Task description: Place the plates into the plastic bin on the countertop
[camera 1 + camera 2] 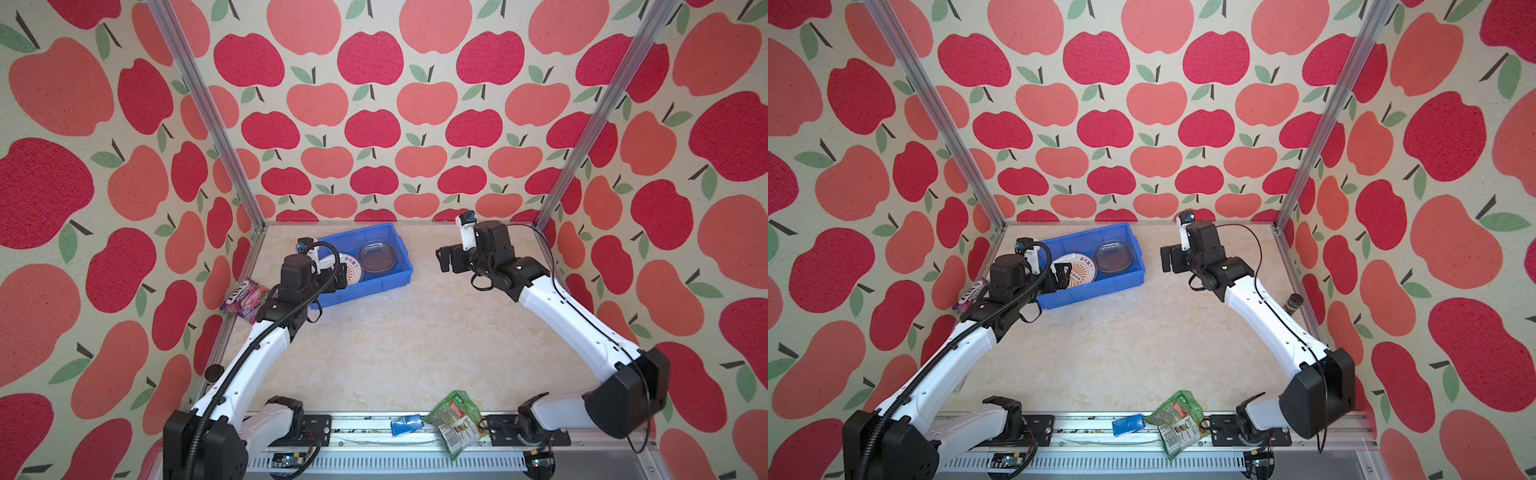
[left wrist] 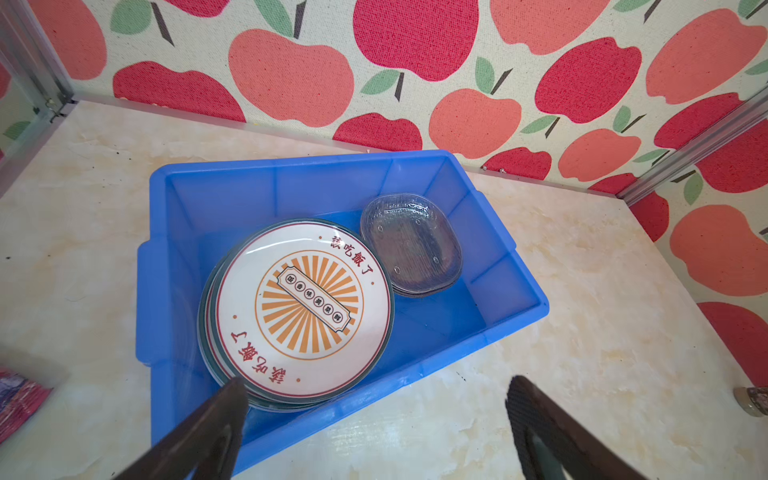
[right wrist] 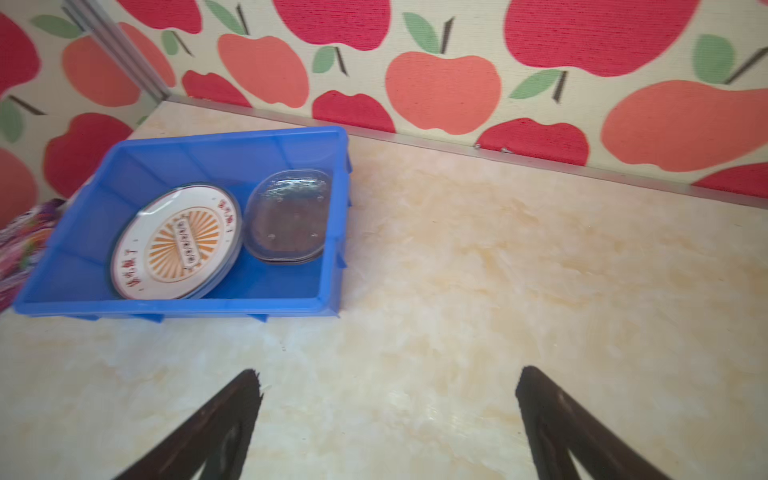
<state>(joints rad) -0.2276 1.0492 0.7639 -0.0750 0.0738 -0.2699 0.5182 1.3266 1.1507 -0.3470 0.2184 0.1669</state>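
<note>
Left pincer [image 2: 376,384] and right pincer [image 3: 388,374] both gape, empty. Round white orange-sunburst plates [image 2: 305,305] and smoky rounded-square glass plates [image 2: 411,245] sit stacked in bright blue plastic bin [image 2: 266,164] on marble tabletop [image 3: 498,291]. Stack counts unclear. Likely stiff, slick, chip-prone: pinch rims.

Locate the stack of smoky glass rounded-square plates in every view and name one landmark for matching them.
Top view: stack of smoky glass rounded-square plates in the bright blue plastic bin's right half.
Top view: same stack, bin's right half.
Left wrist: stack between the bin's end wall and the landmark.
Right wrist: stack in that same spot.
Landmark: round white plate with orange sunburst centre, beside it everywhere.
</note>
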